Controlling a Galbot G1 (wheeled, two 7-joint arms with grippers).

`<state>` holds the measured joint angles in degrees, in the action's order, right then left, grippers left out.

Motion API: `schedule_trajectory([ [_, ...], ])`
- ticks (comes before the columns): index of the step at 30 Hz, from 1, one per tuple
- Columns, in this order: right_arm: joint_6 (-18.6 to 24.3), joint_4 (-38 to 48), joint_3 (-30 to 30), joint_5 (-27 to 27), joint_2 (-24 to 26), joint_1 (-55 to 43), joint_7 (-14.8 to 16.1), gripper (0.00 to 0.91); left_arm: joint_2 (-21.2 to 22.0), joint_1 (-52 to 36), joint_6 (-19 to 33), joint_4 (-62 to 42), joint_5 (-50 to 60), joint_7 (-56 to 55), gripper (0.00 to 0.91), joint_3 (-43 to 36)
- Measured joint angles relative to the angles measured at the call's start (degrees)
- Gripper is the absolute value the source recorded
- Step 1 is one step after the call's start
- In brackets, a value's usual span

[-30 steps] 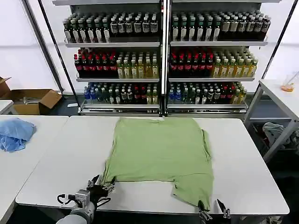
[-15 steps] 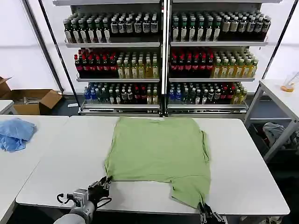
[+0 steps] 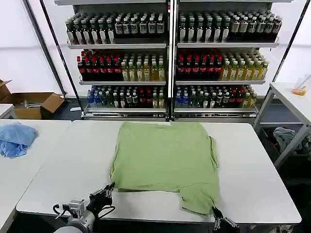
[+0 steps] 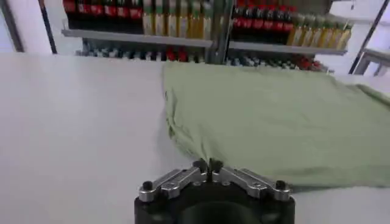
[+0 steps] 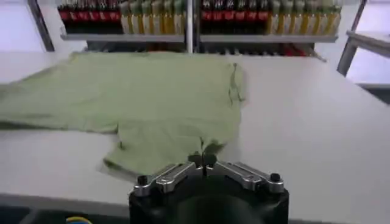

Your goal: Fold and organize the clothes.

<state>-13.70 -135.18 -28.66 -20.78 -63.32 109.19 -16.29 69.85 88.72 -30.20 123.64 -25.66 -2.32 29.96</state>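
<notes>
The light green soft-fabric polo shirt lies flat, back up, on the white bench, its long axis running left to right. Both tools sit at its near side: the left tool pinched shut on the near-left corner, the right tool closed just at the end of the near-right sleeve.

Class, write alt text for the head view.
A light green shirt lies spread on a white table, each near corner pinched by a gripper: left gripper, right gripper. Shelves of bottled drinks stand behind.
</notes>
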Motion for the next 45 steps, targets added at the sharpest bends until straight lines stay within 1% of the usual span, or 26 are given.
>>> schedule_trajectory([
  [8, -0.04, -1.08, -2.82, -2.62, 1.78, -2.64, -0.54, 0.000, -0.86, 0.91, -0.03, 3.58, -1.99, 0.40, 0.081, 1.80],
  [12, -0.56, -0.43, -2.99, -4.27, 3.09, -6.20, -0.77, 0.000, -1.54, -0.07, -0.05, 3.76, -2.48, 1.01, 0.111, 1.65],
  [16, -1.11, 1.30, -2.21, -5.52, 4.70, -10.73, -0.61, 0.000, -2.46, -1.79, -0.14, 2.75, -2.77, 1.27, 0.101, 1.03],
  [23, -2.27, 5.90, 0.97, -7.48, 7.57, -20.58, -0.42, 0.000, -4.36, -6.26, -0.20, -0.79, -4.20, 1.21, 0.091, -0.51],
  [26, -2.90, 8.46, 2.82, -7.88, 8.23, -24.96, -0.45, 0.000, -4.90, -8.43, -0.26, -2.72, -5.02, 1.16, 0.081, -1.19],
  [28, -3.19, 10.18, 4.01, -8.00, 8.42, -27.57, -0.48, 0.000, -5.31, -10.08, -0.25, -4.14, -5.50, 1.13, 0.091, -1.69],
  [36, -3.66, 18.08, 8.98, -7.71, 8.16, -36.74, -0.39, 0.000, -5.70, -16.71, 0.34, -10.48, -6.04, 0.76, 0.091, -4.48],
  [45, -3.79, 24.98, 13.18, -6.02, 6.47, -43.36, -0.02, 0.000, -4.71, -22.86, 1.43, -17.57, -4.93, 0.20, 0.091, -7.79],
])
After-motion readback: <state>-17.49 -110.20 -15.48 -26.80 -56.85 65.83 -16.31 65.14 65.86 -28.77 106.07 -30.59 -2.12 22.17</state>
